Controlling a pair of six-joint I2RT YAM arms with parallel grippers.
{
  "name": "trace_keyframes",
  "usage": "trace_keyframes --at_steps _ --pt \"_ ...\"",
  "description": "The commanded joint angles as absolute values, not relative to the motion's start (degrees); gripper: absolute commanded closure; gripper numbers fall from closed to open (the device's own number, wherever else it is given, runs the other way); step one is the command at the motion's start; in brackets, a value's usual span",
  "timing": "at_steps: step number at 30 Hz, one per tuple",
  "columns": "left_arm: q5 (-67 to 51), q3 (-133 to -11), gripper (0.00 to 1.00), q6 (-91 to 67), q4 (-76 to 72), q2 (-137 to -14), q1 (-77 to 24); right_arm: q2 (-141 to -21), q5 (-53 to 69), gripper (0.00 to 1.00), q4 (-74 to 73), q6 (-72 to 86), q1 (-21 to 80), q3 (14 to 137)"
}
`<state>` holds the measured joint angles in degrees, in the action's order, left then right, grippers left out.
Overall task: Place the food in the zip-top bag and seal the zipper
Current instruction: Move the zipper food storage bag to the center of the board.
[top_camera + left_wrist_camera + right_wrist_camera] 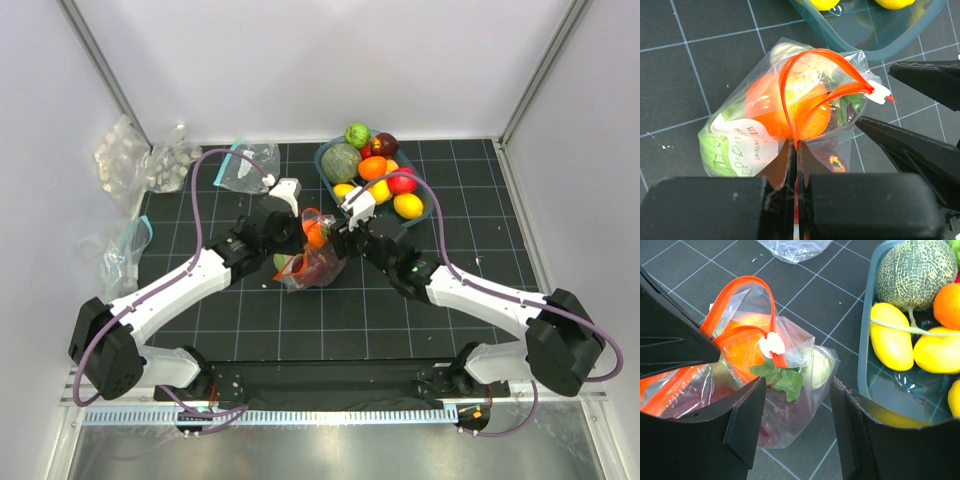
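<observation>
Pinching the zipper (782, 87) tightly partway along, the left gripper (796, 150) holds the zip-top bag (740, 142) at mid-table, its mouth gaping over an orange (757, 102), while the right gripper (799, 385) hovers partly open near the white tab (771, 345), gripping nothing. A missed grab there could drag the bag sideways and spill food. The fruit tray (865, 355) sits just beside, crowding the right arm's approach.

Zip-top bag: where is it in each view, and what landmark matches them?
Top external: zip-top bag in mid-frame.
Left wrist: it fills the centre.
Right wrist: lower left of centre.
Shared landmark: the teal fruit tray, top right in the left wrist view, right side in the right wrist view.
</observation>
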<state>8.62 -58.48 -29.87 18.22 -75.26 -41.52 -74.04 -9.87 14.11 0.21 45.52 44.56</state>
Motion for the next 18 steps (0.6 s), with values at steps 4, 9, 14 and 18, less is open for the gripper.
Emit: trace_keyframes --at_steps 4,9,14,18 --pt "10.6 -60.7 1.00 -28.9 18.0 -74.9 -41.6 -74.8 -12.4 0.43 22.5 -4.7 45.3 44.6" --pt "11.9 -60.6 1.00 -28.7 18.2 -74.0 -41.6 -78.4 -7.7 0.36 27.6 -13.7 44.8 44.0" --pt "11.2 -60.8 1.00 -29.4 18.5 -73.6 -41.6 -82.3 -2.1 0.36 28.8 -14.9 43.0 45.8" --pt "11.2 -60.9 1.00 -29.7 18.8 -73.9 -41.7 -83.3 5.0 0.42 31.6 -13.8 41.7 45.2"
